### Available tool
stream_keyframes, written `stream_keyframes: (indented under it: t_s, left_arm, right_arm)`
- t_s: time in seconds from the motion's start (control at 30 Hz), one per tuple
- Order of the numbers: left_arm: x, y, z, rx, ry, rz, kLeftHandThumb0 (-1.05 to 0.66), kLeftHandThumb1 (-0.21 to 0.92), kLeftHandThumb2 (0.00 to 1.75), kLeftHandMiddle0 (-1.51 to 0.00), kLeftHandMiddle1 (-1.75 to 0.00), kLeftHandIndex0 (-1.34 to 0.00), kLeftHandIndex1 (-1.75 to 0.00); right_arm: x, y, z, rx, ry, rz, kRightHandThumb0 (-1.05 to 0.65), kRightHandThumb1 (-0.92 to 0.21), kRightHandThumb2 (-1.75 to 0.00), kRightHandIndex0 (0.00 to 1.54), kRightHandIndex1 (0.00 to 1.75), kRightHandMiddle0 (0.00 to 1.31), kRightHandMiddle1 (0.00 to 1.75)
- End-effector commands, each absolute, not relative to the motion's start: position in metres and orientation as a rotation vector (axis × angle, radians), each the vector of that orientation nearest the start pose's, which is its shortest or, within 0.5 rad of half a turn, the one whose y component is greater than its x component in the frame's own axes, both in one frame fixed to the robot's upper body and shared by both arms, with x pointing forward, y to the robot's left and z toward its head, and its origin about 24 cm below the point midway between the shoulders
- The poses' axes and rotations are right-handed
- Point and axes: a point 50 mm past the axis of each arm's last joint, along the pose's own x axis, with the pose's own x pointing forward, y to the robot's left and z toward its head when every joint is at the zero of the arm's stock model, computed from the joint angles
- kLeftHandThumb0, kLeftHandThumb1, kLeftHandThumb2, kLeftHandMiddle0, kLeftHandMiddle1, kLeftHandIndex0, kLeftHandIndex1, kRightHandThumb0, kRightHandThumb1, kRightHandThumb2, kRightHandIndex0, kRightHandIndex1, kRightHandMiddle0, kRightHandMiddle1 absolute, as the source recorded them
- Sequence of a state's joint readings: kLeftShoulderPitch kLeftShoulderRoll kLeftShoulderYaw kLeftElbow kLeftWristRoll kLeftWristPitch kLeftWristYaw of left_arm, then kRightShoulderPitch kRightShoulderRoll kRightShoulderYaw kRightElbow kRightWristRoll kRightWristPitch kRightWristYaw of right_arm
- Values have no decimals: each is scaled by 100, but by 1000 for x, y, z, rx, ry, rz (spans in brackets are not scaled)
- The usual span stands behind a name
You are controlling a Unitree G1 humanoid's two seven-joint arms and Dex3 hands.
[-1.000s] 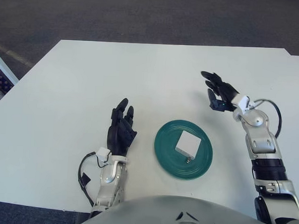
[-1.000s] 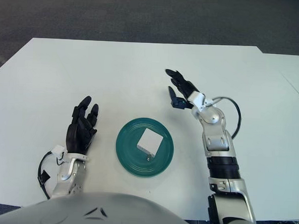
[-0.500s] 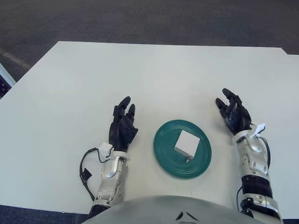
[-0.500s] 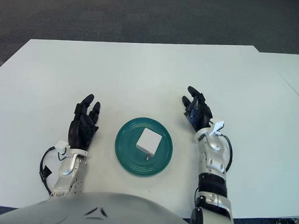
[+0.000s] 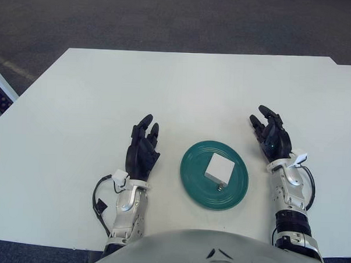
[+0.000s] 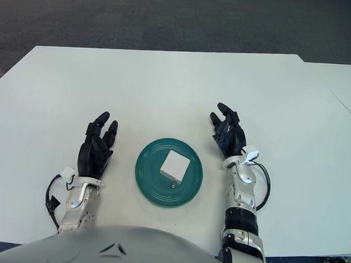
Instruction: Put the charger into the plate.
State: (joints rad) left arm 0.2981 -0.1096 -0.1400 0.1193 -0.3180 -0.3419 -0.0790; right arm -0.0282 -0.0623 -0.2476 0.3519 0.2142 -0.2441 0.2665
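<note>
Since the charger already lies flat inside the plate, I judge the job done: my left hand and right hand flank it, fingers loosely spread and holding nothing, above the surface.

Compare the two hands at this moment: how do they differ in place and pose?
The left hand shows left of the green plate; the right hand shows right of it. The right hand reaches slightly farther up the table than the left. Both are open, hold nothing, and are apart from the white charger lying in the plate.
</note>
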Motion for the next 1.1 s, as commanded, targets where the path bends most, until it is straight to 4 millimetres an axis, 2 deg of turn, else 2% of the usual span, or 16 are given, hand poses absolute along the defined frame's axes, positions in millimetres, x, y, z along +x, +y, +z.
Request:
stream_keyframes:
  t_s: [0.0,0.63,1.07]
  left_arm:
    - [160,116,-41,-460,205,50,-104,92,94,-34,-1,0,-78]
    - [157,124,-53,-487,232,7,-101,92,95,-29,0,0,-60]
    - [156,133,-53,-457,226,28,-97,92,91,-27,0,0,-54]
  right_arm:
    - [220,-206,-32,187,165,-56,-91,-92,-92,37,6,0,77]
    - [201,-188,-47,171,180,-48,-90,-92,-93,34,2,0,69]
    - [198,-176,-56,180,185,-76,-91,-92,-96,30,0,0,67]
